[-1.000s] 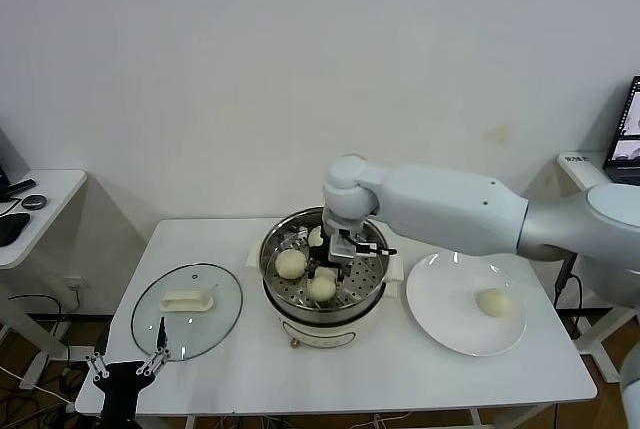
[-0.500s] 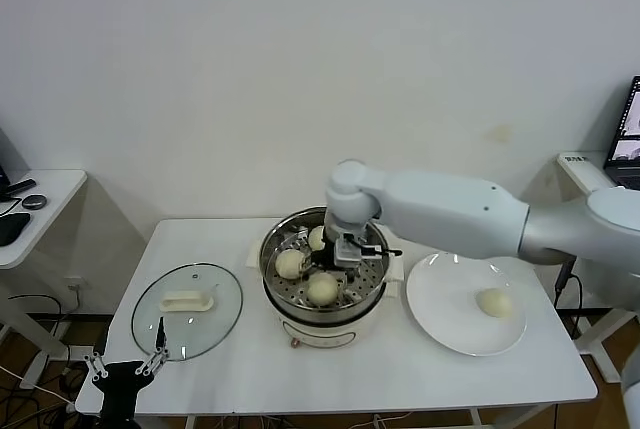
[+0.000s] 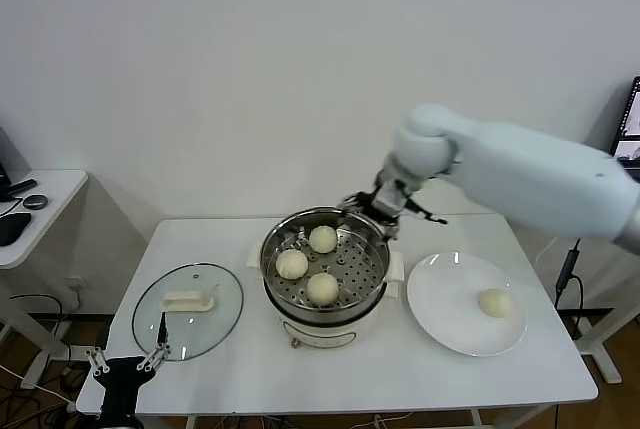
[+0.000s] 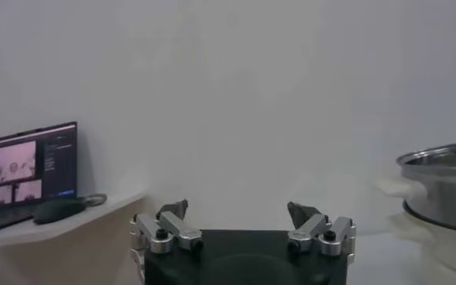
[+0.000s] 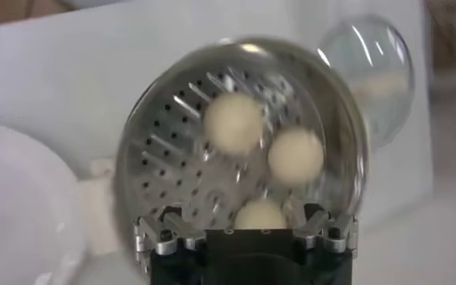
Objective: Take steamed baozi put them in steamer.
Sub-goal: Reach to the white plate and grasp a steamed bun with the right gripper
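Hovering Above the Steamer, Three Baozi Inside

Looking from the head view, we see the steamer (image 3: 325, 269) on the middle of the white desk (image 3: 250, 369), with three steamed baozi (image 3: 322, 289) lying apart from each other on its perforated floor. A fourth bun (image 3: 493, 302) lies on the white plate (image 3: 440, 319) to the right of the steamer. Our right gripper (image 3: 385, 211) hangs above the steamer's far right rim, its fingers spread and holding nothing. A glass lid (image 3: 205, 324) with a white handle lies flat on the desk to the left of the steamer. Our left gripper (image 3: 125, 364) is parked above the desk's near left corner, fingers apart.

From the left wrist view, we see the left gripper's (image 4: 243, 224) two fingers standing wide with nothing between them. The steamer's shiny rim (image 4: 444, 159) shows at one edge, and a laptop (image 4: 30, 174) stands on a side table farther off.

From the right wrist view, we look straight down into the steamer (image 5: 166, 132), where the three buns (image 5: 234, 122) are clustered. The right gripper's (image 5: 243, 228) fingers are spread and empty above them. The glass lid (image 5: 375, 66) lies beyond the pot, and the plate's edge (image 5: 18, 201) shows on the other side.
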